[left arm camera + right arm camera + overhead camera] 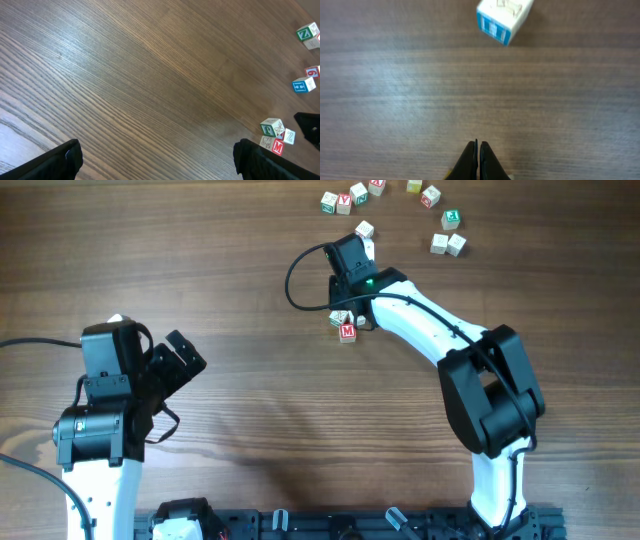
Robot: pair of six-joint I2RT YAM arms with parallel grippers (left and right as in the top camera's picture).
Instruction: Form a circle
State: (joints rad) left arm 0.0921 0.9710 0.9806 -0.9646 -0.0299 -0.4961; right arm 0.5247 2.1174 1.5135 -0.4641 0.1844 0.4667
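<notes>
Overhead, the circle [343, 323] is seen as a tight group of small whitish letter cubes on the wooden counter [230, 270], a little toward 1 o'clock from the middle of the view. A cube with a red M [347, 332] is set at the 6 o'clock edge of that group. The white right arm [420, 315] is stretched in from 4 o'clock, and the group lies just at 6 o'clock of its black wrist; whether the two touch cannot be told.

From the right wrist view, the right end effector [477, 152] is shown closed, fingertips pressed together with nothing between them. Ahead of it, at 12 o'clock and well apart, a tilted cube with a blue-striped face [502, 20] is seen.

The left end effector [190, 352] is held at 9 o'clock in the overhead view, jaws spread wide and empty, well apart from every cube. In the left wrist view, the circle is found near the frame's 4 o'clock corner, with a green-lettered cube [270, 128] at its 12 o'clock side.

Loosely scattered letter cubes [445, 242] are spread along the 12 to 1 o'clock edge of the overhead view, apart from the group.
</notes>
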